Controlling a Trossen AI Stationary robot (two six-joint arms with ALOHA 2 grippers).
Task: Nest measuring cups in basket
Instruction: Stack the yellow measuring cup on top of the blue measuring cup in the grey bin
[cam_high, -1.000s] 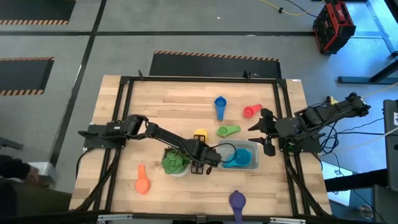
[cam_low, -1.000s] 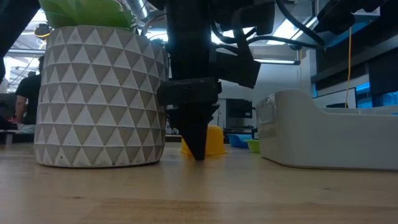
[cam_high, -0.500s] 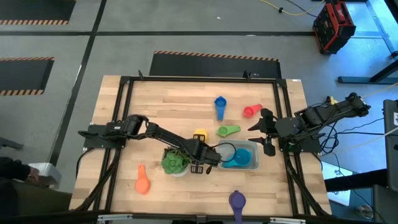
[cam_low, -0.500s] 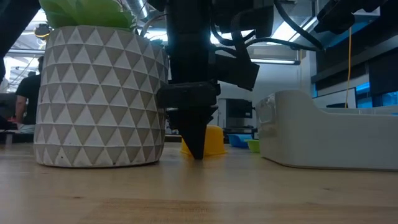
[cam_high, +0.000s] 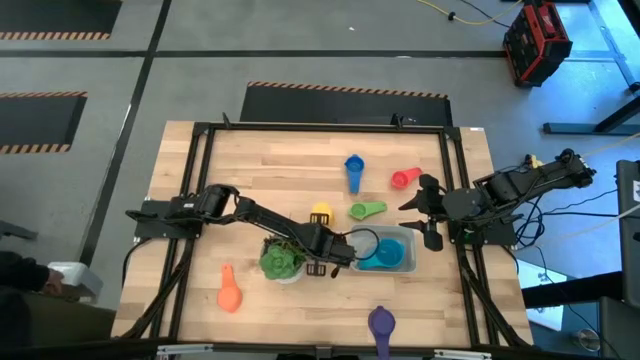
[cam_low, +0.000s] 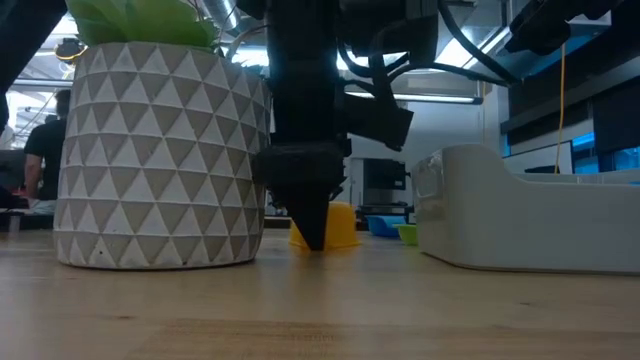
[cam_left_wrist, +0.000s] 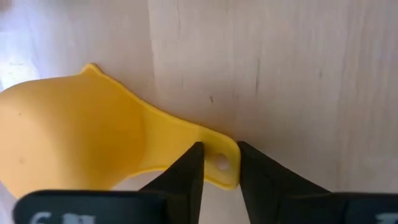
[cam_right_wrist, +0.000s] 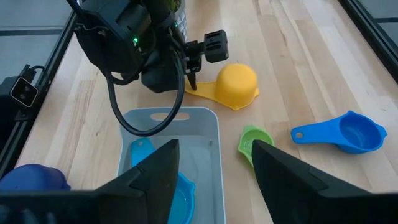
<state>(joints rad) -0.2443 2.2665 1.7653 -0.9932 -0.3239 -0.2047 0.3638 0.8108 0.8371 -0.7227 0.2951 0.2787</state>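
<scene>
Fingers of our left gripper (cam_left_wrist: 219, 163) pinch the stiff, light yellow cup's (cam_left_wrist: 74, 137) handle end, seemingly at its six o'clock.

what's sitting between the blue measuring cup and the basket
The green cup lies between the blue cup and the basket, as the high view shows.

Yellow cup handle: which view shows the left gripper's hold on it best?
Left wrist view: the left gripper straddles the yellow cup handle's holed tip. Right wrist shows gripper meeting handle from afar; high view only a yellow speck; low view hides the handle.
</scene>
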